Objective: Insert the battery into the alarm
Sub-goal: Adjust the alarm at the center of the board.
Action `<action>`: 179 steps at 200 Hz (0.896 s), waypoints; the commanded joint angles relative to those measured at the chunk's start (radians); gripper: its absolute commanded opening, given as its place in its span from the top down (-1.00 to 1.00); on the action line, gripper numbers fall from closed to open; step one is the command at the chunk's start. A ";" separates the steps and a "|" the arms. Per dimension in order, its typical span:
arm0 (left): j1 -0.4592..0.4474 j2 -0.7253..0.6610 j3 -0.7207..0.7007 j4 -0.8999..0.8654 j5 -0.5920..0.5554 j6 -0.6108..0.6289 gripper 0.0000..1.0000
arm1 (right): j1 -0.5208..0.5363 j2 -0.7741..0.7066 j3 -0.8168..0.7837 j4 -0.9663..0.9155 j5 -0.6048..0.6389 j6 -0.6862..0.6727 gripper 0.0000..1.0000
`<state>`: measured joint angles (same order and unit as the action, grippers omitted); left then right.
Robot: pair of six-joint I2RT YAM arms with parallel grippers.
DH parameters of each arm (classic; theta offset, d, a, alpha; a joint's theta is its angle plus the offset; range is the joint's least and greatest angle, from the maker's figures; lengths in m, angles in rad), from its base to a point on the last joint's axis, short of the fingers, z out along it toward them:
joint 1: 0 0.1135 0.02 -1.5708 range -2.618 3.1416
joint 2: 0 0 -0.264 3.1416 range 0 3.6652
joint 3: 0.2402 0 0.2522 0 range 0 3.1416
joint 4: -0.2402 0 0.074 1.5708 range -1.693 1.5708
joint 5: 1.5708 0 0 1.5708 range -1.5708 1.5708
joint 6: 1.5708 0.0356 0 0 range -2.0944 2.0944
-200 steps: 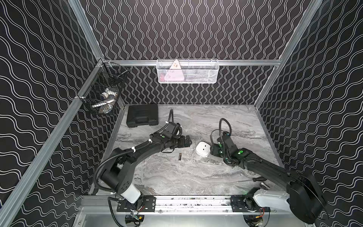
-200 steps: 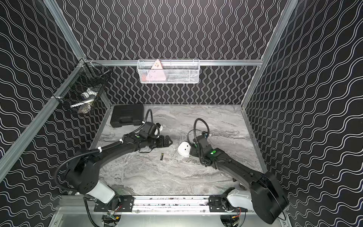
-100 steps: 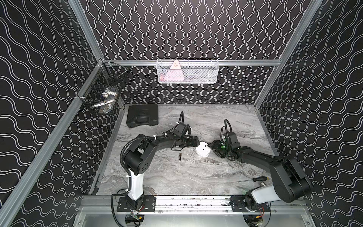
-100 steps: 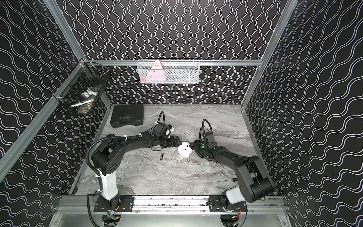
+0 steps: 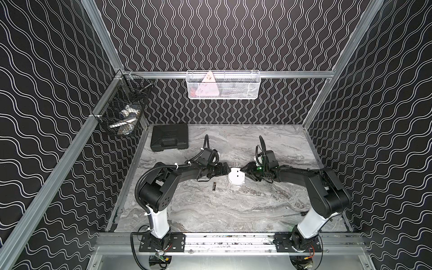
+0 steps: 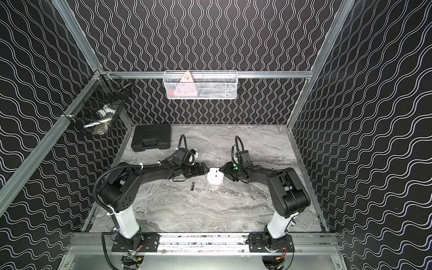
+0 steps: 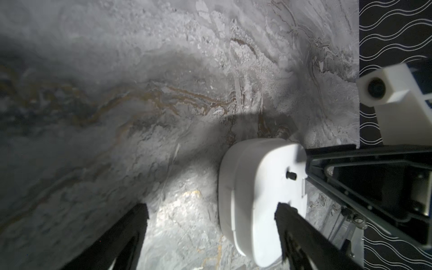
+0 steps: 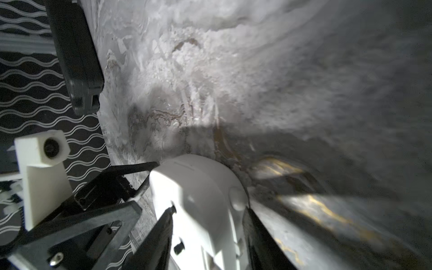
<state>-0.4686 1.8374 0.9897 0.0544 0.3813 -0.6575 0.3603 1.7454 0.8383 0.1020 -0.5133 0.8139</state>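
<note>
One alarm (image 5: 236,178) between left tool (image 5: 227,168), right tool (image 5: 245,173) | battery (image 5: 214,186) near, untouched

Alarm (image 5: 236,178) smooth white plastic; table (image 5: 233,210) grey marble-look; case (image 5: 169,138) matt black plastic.

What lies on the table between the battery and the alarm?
Nothing: only bare table lies between the battery and the alarm, as both top views show.
</note>
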 commanded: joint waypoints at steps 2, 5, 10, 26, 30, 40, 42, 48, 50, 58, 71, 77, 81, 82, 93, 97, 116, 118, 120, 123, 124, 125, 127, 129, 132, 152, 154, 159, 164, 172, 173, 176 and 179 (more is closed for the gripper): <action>0.005 -0.023 -0.023 0.011 0.024 -0.033 -0.77 | 0.003 0.046 0.063 -0.078 -0.110 -0.105 0.08; 0.005 -0.025 -0.025 0.008 0.024 -0.033 -0.76 | 0.003 0.051 0.071 -0.089 -0.116 -0.112 0.09; 0.005 -0.032 -0.030 0.004 0.024 -0.037 -0.75 | 0.006 0.057 0.082 -0.101 -0.122 -0.121 0.11; 0.004 -0.052 -0.047 0.012 0.031 -0.047 -0.71 | 0.012 0.066 0.099 -0.121 -0.128 -0.133 0.15; 0.004 -0.055 -0.051 0.014 0.033 -0.050 -0.70 | 0.012 0.066 0.098 -0.120 -0.128 -0.128 0.15; 0.004 -0.061 -0.057 0.009 0.034 -0.057 -0.68 | 0.011 0.055 0.088 -0.114 -0.119 -0.112 0.16; 0.005 -0.061 -0.058 0.009 0.032 -0.059 -0.67 | 0.012 0.050 0.084 -0.111 -0.117 -0.108 0.16; 0.004 -0.065 -0.061 0.009 0.028 -0.065 -0.63 | 0.012 0.036 0.072 -0.102 -0.107 -0.098 0.15; 0.005 -0.066 -0.062 0.009 0.028 -0.068 -0.62 | 0.011 0.031 0.069 -0.100 -0.103 -0.094 0.14; 0.005 -0.068 -0.066 0.016 0.036 -0.076 -0.58 | 0.012 0.013 0.050 -0.094 -0.092 -0.081 0.08; 0.002 -0.068 -0.069 0.028 0.058 -0.096 -0.53 | 0.013 -0.015 0.015 -0.079 -0.089 -0.059 0.03; -0.003 -0.068 -0.069 0.033 0.064 -0.101 -0.51 | 0.015 -0.023 -0.004 -0.061 -0.094 -0.043 0.03; -0.006 -0.067 -0.067 0.033 0.066 -0.102 -0.50 | 0.017 -0.029 -0.016 -0.046 -0.101 -0.035 0.03; -0.006 -0.067 -0.066 0.031 0.067 -0.101 -0.50 | 0.016 -0.031 -0.019 -0.042 -0.103 -0.032 0.03; -0.019 -0.061 -0.051 0.020 0.070 -0.094 -0.41 | 0.021 -0.041 -0.039 -0.020 -0.116 -0.018 0.03; -0.021 -0.057 -0.044 0.015 0.072 -0.089 -0.39 | 0.022 -0.043 -0.044 -0.016 -0.116 -0.017 0.03; -0.034 -0.030 -0.008 -0.018 0.085 -0.067 -0.31 | 0.022 -0.045 -0.053 -0.009 -0.116 -0.016 0.10; -0.034 -0.027 -0.005 -0.022 0.085 -0.064 -0.31 | 0.022 -0.044 -0.053 -0.007 -0.117 -0.015 0.11; -0.035 -0.025 -0.002 -0.026 0.085 -0.063 -0.31 | 0.023 -0.045 -0.053 -0.004 -0.118 -0.014 0.11; -0.036 -0.022 0.001 -0.032 0.083 -0.061 -0.30 | 0.022 -0.046 -0.053 0.001 -0.121 -0.011 0.13; -0.036 -0.021 0.002 -0.032 0.082 -0.060 -0.29 | 0.022 -0.046 -0.053 0.002 -0.122 -0.011 0.13; -0.037 -0.020 0.003 -0.035 0.081 -0.059 -0.29 | 0.023 -0.046 -0.053 0.003 -0.124 -0.010 0.14; -0.037 -0.021 0.003 -0.037 0.080 -0.058 -0.28 | 0.022 -0.046 -0.053 0.006 -0.128 -0.007 0.15; -0.037 -0.020 0.004 -0.040 0.079 -0.057 -0.27 | 0.022 -0.045 -0.054 0.010 -0.132 -0.003 0.16; -0.038 -0.018 0.004 -0.044 0.077 -0.056 -0.25 | 0.023 -0.044 -0.054 0.018 -0.137 0.003 0.17; -0.036 -0.017 0.006 -0.064 0.062 -0.040 -0.17 | 0.021 -0.048 -0.062 0.057 -0.163 0.033 0.19; -0.036 -0.016 0.007 -0.066 0.062 -0.040 -0.17 | 0.021 -0.051 -0.062 0.057 -0.162 0.033 0.20; -0.037 -0.013 0.010 -0.071 0.061 -0.036 -0.15 | 0.021 -0.056 -0.061 0.046 -0.155 0.028 0.18; -0.037 -0.009 0.013 -0.077 0.061 -0.034 -0.15 | 0.022 -0.064 -0.058 0.025 -0.143 0.019 0.16; -0.037 -0.005 0.017 -0.080 0.059 -0.033 -0.15 | 0.021 -0.083 -0.052 -0.013 -0.108 -0.003 0.15; -0.036 -0.004 0.017 -0.080 0.059 -0.033 -0.15 | 0.021 -0.085 -0.051 -0.019 -0.104 -0.006 0.15; -0.037 -0.002 0.017 -0.080 0.060 -0.033 -0.15 | 0.021 -0.093 -0.050 -0.034 -0.089 -0.011 0.14; -0.038 -0.002 0.017 -0.080 0.059 -0.034 -0.16 | 0.020 -0.100 -0.050 -0.048 -0.073 -0.017 0.14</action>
<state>-0.5056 1.8240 0.9966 0.0017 0.4416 -0.7082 0.3805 1.6875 0.7788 0.0925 -0.6392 0.8253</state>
